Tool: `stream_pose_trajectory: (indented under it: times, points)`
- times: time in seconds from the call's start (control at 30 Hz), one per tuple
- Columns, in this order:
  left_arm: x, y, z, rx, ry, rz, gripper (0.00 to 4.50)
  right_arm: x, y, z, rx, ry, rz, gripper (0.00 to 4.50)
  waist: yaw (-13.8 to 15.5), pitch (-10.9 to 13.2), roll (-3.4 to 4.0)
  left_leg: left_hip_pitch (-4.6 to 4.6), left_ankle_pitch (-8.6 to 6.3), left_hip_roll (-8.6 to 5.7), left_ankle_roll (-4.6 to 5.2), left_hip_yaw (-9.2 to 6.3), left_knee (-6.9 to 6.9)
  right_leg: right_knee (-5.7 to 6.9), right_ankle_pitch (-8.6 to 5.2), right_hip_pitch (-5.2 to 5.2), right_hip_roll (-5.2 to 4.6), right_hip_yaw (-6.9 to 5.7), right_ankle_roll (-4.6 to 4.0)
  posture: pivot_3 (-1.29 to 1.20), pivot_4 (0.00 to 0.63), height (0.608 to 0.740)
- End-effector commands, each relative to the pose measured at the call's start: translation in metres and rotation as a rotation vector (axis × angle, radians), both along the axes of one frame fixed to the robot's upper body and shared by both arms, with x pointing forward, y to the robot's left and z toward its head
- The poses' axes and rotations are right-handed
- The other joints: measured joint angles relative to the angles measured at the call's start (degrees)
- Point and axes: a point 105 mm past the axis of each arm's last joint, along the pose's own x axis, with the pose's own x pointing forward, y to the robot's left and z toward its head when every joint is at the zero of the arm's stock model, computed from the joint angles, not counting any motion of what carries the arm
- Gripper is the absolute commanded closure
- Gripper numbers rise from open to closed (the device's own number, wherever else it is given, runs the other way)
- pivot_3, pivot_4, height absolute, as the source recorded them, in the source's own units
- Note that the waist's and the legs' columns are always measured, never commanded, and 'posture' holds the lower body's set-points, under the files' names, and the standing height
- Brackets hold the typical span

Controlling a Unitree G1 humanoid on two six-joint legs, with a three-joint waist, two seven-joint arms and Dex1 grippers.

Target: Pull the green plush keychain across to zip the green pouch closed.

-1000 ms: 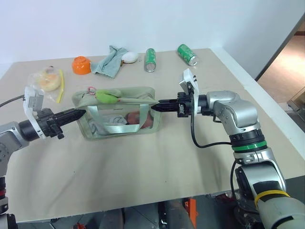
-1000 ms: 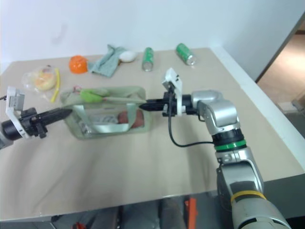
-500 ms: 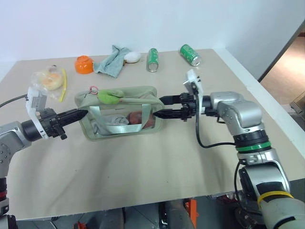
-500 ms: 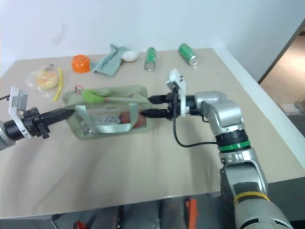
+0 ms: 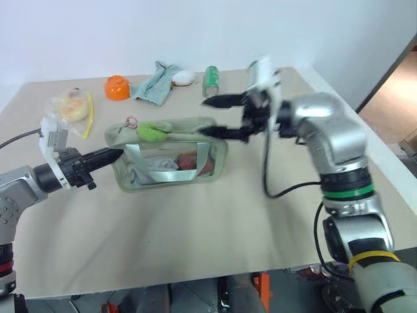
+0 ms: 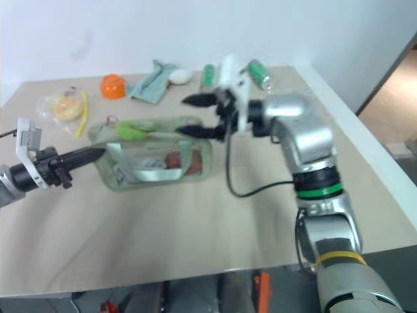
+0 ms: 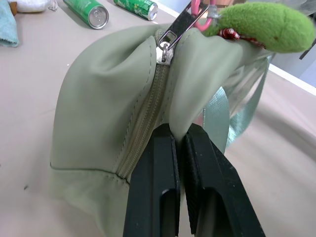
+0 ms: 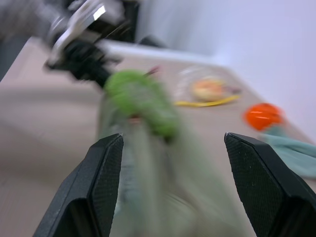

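The pouch sits on the table, its long side towards the robot, with the keychain lying on top at the end nearest the left arm. That puts the zipper pull at its start, so the top is not yet zipped.

The left gripper is clamped tight on a fold of the pouch's end fabric, right by the zipper track, just below the pull and the pink ring. The hold looks meant as an anchor: with that end pinned, a pull on the keychain should run the slider along instead of dragging the whole pouch across the table.

The right gripper hangs above the pouch's far end, pointing towards the left arm, its fingers spread wide and holding nothing. It is blurred, so how high it clears the fabric is hard to judge, though it seems to touch nothing. Its own camera looks down the length of the pouch at the keychain, which suggests it is lined up to reach for it.

The cans, cloth and orange bowl lie well behind, out of the way.
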Motion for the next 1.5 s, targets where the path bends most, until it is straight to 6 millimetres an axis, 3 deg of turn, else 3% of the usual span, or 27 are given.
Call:
stream_pose_trajectory:
  times: [0.03,0.57,0.97,1.07,1.3,1.5]
  points:
    - [-0.003,-0.008,0.010,-0.002,-0.042,-0.028,4.50,-0.010,0.016,0.004,-0.091,-0.191,0.025,1.13,0.2,0.0,-0.01,-0.10,0.01,-0.01,-0.01,-0.01,0.06,-0.02,0.01,-0.01,0.00,0.00,0.01,0.00,0.150,0.740]
    - [-0.001,-0.010,0.008,-0.031,-0.042,-0.028,4.50,-0.019,0.058,0.027,-0.124,-0.379,0.112,1.13,0.1,0.0,-0.01,-0.08,0.01,0.00,-0.02,-0.08,0.06,-0.05,0.02,0.00,0.07,0.02,0.01,0.00,0.150,0.740]
    - [0.002,-0.002,0.002,-0.038,-0.045,-0.013,4.50,-0.016,0.078,0.015,-0.130,-0.340,0.141,1.13,0.1,0.0,-0.01,-0.07,0.01,0.00,-0.02,-0.09,0.05,-0.05,0.02,0.00,0.07,0.02,0.01,0.00,0.150,0.740]
    - [0.002,-0.001,0.001,-0.040,-0.047,-0.007,4.50,-0.012,0.078,0.012,-0.139,-0.335,0.134,1.94,0.1,0.0,-0.01,-0.08,0.01,0.00,-0.02,-0.09,0.05,-0.05,0.02,0.00,0.07,0.02,0.01,0.00,0.150,0.740]
    - [0.000,0.001,-0.001,-0.044,-0.047,0.000,4.50,-0.005,0.078,0.006,-0.155,-0.331,0.123,4.41,0.0,0.0,-0.01,-0.06,0.01,0.00,-0.02,-0.09,0.03,-0.05,0.01,-0.01,0.08,0.02,0.00,0.00,0.150,0.740]
    - [0.000,0.002,-0.002,-0.047,-0.046,-0.001,4.50,0.003,0.078,0.016,-0.133,-0.342,0.086,4.46,0.0,0.0,-0.01,-0.04,0.01,0.00,-0.02,-0.08,0.03,-0.05,0.01,0.00,0.08,0.02,0.00,0.00,0.150,0.740]
